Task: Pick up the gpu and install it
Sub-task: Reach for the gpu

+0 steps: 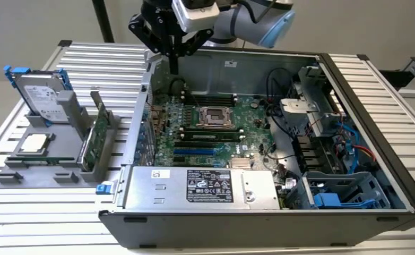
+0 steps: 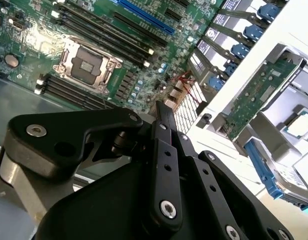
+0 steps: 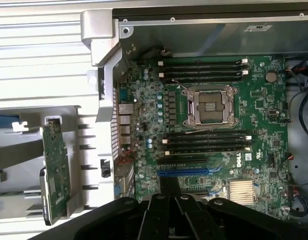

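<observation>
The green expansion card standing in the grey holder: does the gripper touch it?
Apart. In the exterior view the black gripper hangs over the open computer case, while the green expansion card stands in its grey holder outside, a clear gap between them.

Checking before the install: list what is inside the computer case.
Motherboard with empty CPU socket, power supply, cables. Whatever lies under the power supply is covered.

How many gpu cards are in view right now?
1: the gpu stands on edge in the gray holder outside the case, on the exterior view's left. Others may be hidden.
</observation>
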You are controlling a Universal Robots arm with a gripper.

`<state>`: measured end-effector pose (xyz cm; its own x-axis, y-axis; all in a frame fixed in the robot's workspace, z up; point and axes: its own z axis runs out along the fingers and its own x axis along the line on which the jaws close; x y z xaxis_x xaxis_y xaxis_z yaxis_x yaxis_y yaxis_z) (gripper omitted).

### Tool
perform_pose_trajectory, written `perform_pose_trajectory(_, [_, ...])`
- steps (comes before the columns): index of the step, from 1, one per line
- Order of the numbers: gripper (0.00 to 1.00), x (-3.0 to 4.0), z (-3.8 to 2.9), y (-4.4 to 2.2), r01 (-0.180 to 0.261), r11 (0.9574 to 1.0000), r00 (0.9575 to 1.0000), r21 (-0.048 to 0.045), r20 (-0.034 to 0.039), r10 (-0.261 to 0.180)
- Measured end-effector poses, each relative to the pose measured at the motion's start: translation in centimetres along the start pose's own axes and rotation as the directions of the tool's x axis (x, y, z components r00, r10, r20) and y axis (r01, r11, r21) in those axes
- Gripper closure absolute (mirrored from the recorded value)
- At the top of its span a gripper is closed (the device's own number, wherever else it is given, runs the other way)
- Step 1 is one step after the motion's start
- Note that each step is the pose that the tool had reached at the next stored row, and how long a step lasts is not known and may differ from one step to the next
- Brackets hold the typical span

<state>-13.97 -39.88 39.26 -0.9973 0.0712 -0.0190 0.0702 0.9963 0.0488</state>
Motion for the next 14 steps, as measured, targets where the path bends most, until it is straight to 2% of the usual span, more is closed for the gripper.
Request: perform_pose_trajectory(14, [1.00, 1.99, -0.05, -0.14, 0.000, 1.0000, 1.0000, 0.0000, 0.0000, 0.000])
